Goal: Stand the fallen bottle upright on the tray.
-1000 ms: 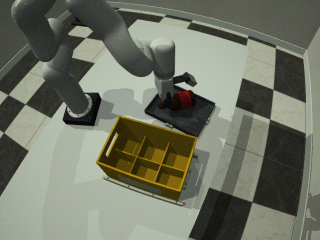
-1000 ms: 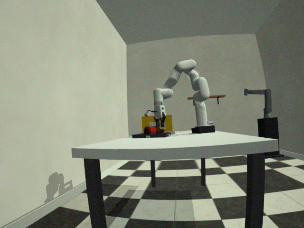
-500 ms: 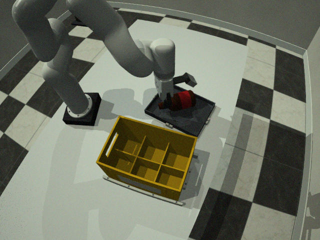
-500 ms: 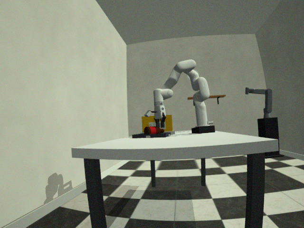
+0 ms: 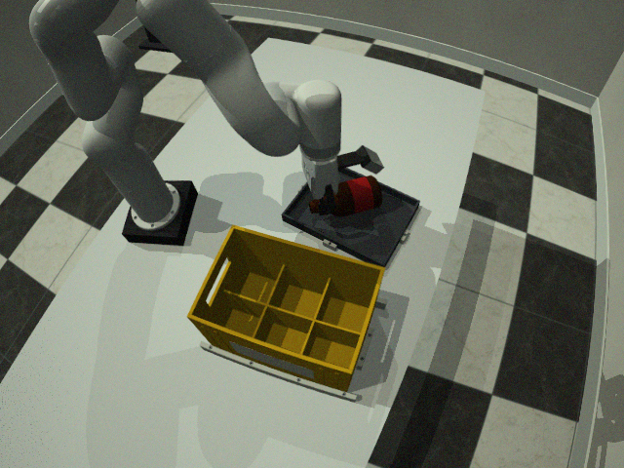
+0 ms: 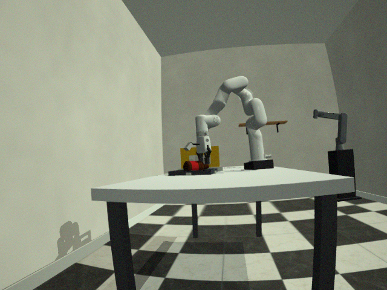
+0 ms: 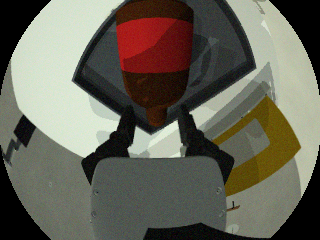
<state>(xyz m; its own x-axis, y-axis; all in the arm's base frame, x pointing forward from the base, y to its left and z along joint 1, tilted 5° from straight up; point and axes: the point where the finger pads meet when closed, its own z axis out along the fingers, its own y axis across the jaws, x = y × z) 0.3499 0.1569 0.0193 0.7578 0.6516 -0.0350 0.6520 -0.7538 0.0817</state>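
Note:
A brown bottle (image 5: 355,196) with a red label lies on its side on the dark tray (image 5: 352,221), its neck pointing toward the arm's base. My gripper (image 5: 322,201) points down over the neck end. In the wrist view the two fingers stand open on either side of the bottle's neck (image 7: 155,110), and I see no squeeze on it. The bottle (image 6: 194,165) also shows lying on the tray (image 6: 192,171) in the exterior view, with the gripper (image 6: 204,157) just above its neck end.
A yellow crate (image 5: 287,307) with several empty compartments stands on the table right in front of the tray. The arm's black base (image 5: 160,214) sits to the left. A small grey block on a stalk (image 5: 370,158) sticks out from the wrist over the tray's far edge.

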